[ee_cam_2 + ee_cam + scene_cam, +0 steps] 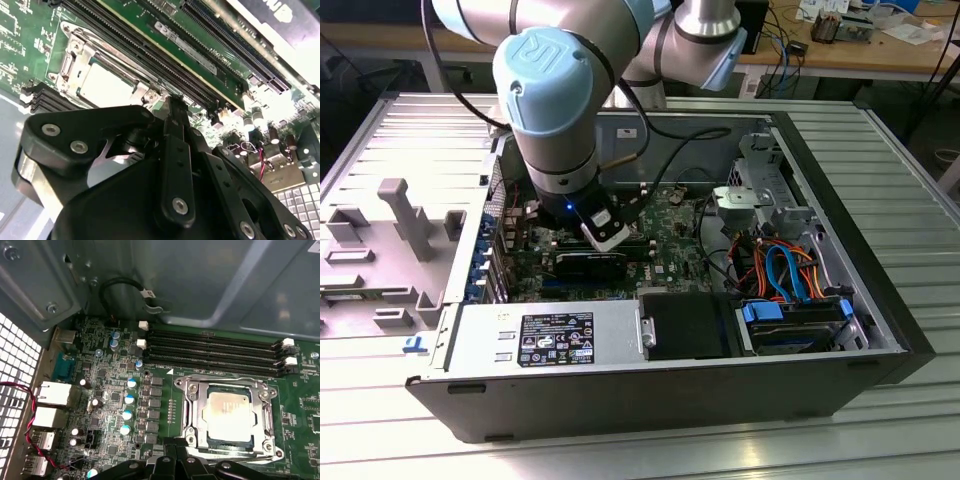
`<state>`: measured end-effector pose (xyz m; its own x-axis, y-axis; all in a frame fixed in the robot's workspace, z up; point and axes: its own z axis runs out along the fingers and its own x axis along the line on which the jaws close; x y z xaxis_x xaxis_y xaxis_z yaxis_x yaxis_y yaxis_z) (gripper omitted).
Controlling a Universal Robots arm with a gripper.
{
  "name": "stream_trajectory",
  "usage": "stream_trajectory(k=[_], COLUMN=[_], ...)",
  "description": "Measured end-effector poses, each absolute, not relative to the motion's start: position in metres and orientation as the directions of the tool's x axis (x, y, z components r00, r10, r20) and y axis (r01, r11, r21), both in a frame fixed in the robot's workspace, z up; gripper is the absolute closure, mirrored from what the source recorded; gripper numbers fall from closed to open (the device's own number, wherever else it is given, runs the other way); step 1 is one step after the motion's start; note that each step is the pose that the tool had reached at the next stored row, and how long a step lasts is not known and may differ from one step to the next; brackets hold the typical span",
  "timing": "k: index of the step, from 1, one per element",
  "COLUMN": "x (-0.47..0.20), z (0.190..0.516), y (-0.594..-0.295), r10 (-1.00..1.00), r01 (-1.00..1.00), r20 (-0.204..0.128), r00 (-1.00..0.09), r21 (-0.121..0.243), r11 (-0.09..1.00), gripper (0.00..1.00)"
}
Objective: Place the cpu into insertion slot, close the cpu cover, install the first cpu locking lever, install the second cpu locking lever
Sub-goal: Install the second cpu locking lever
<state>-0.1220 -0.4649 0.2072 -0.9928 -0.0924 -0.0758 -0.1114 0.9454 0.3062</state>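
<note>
The cpu [229, 412], a flat silver-grey square, lies in the insertion slot [227, 442] on the green motherboard [165, 405]. The silvery cpu cover [192, 400] lies flat around it, framing the chip; both also appear in the second wrist view, cpu [105, 85] and cover [75, 65]. A thin metal lever [235, 454] runs along the cover's edge nearest the gripper. My gripper [172, 102] hangs just above the board beside a corner of the socket, shut, with nothing seen between its black fingers [172, 452]. In the exterior view the gripper [603, 228] is low inside the open computer case.
Black memory slots [210, 347] run beside the socket. A long black block [590, 262] sits in front of the gripper. The power supply [545, 335], a drive bay with blue and orange cables [790, 280] and the case walls [820, 180] hem in the board. A grey fixture [410, 215] stands outside.
</note>
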Motion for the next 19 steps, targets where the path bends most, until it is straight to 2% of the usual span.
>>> stream_trajectory(k=[9,19], x=[-0.117,-0.116], z=[0.215,0.242], y=[-0.467,-0.464], r10=[-0.092,-0.092], r01=[-0.11,-0.11], r20=[-0.073,-0.073], r00=[-0.993,-0.993], r21=[0.306,0.306], r11=[0.945,0.945], gripper=[0.89,0.89])
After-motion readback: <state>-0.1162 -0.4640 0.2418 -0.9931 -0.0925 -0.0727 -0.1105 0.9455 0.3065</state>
